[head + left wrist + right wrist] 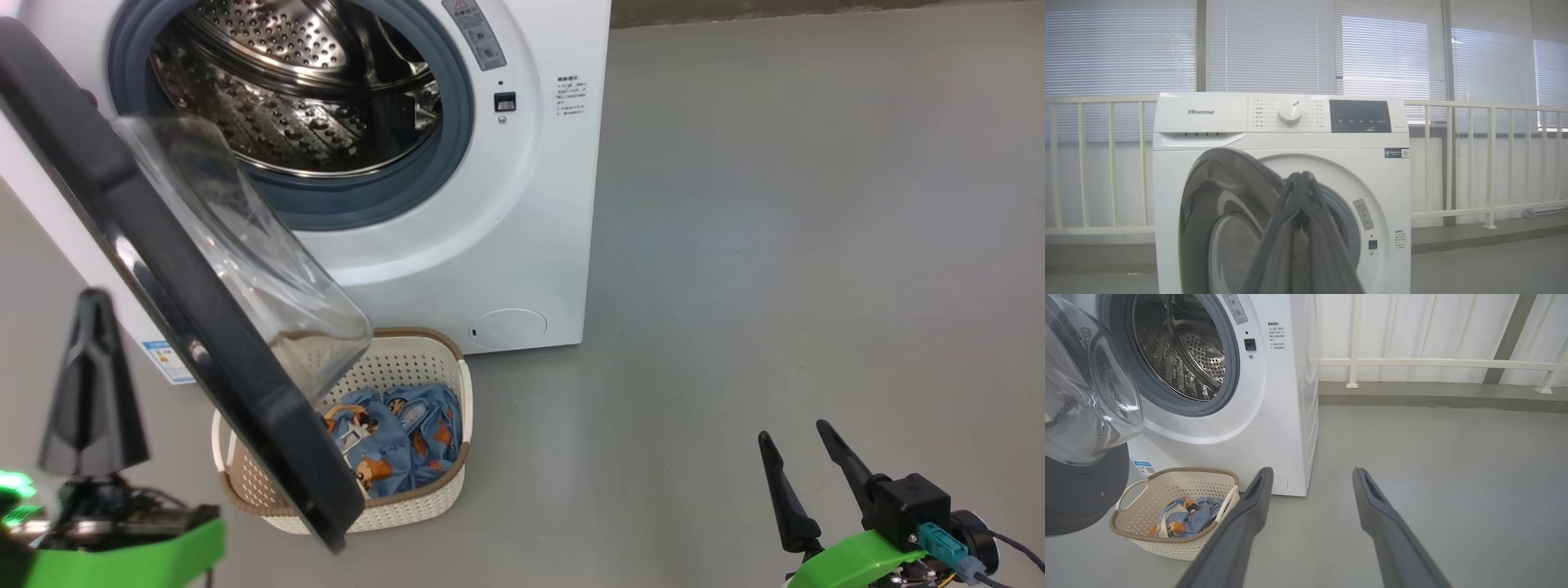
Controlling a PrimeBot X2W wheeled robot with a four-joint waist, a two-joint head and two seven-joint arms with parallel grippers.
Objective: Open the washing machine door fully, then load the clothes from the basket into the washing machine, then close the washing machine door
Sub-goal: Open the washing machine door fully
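The washing machine (457, 245) stands with its steel drum (310, 90) exposed. The washing machine door (155, 269) hangs partly open, its black rim and clear glass bowl (253, 269) swung out over the basket (416, 494). The cream basket sits on the floor against the machine's front, with the clothes (416, 437), a blue and orange bundle, inside it. My left gripper (94, 298) is shut and empty, left of the door's outer face; its fingers (1300, 179) point at the door (1220, 220). My right gripper (792, 431) is open over bare floor, right of the basket (1167, 541) and the clothes (1184, 518).
Grey floor (775, 245) stretches wide to the right of the machine. A white railing (1433, 362) on a raised kerb runs behind it, with blinds (1388, 53) above. The door's lower edge overhangs the basket's left part.
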